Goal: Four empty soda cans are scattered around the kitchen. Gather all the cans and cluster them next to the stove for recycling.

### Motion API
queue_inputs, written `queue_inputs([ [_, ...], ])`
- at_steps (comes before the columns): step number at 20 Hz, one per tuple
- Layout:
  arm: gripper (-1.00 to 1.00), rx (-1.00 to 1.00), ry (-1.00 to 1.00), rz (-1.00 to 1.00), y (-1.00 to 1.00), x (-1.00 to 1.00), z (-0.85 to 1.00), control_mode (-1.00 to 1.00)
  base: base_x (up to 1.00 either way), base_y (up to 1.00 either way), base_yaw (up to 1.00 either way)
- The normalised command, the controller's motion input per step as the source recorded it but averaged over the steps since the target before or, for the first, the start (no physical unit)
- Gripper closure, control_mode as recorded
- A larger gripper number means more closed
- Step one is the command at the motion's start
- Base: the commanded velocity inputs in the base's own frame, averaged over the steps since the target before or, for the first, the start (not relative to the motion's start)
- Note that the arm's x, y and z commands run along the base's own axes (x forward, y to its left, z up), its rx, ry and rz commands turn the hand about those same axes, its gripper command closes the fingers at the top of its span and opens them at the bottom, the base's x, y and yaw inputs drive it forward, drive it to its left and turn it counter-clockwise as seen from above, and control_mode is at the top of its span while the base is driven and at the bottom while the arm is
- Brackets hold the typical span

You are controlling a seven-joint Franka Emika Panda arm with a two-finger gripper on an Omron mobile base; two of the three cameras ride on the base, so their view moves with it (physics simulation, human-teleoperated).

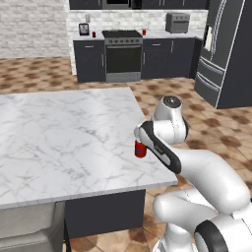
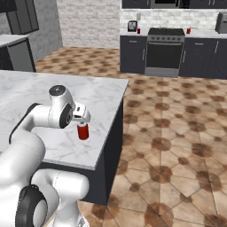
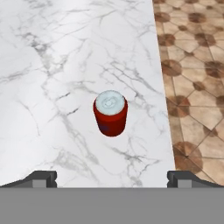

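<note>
The red soda can (image 3: 110, 113) stands upright on the marble island counter (image 1: 59, 142), close to its floor-side edge. The gripper (image 3: 112, 179) hangs directly above it, jaws spread wide and empty, so a straight descent should straddle the can.

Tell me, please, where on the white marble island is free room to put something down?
The white marble island top is bare to the left of and beyond the small red soda can with a silver top. Only the strip between that can and the island's floor-side edge is narrow, and the open gripper hovers over it.
</note>
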Motion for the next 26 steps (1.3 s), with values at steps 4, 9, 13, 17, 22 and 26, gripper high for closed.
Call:
queue_inputs([
  [4, -1.0, 0.0, 0.0, 0.0, 0.0, 0.08, -0.16, -1.0, 0.0, 0.0, 0.0],
  [9, -1.0, 0.0, 0.0, 0.0, 0.0, 0.0, -0.15, -1.0, 0.0, 0.0, 0.0],
  [13, -1.0, 0.0, 0.0, 0.0, 0.0, 0.0, -0.14, -1.0, 0.0, 0.0, 0.0],
  [17, -1.0, 0.0, 0.0, 0.0, 0.01, 0.0, -0.1, -1.0, 0.0, 0.0, 0.0],
  [22, -1.0, 0.0, 0.0, 0.0, 0.05, 0.07, -0.1, -1.0, 0.0, 0.0, 0.0],
  [26, -1.0, 0.0, 0.0, 0.0, 0.04, 0.15, -0.12, -1.0, 0.0, 0.0, 0.0],
])
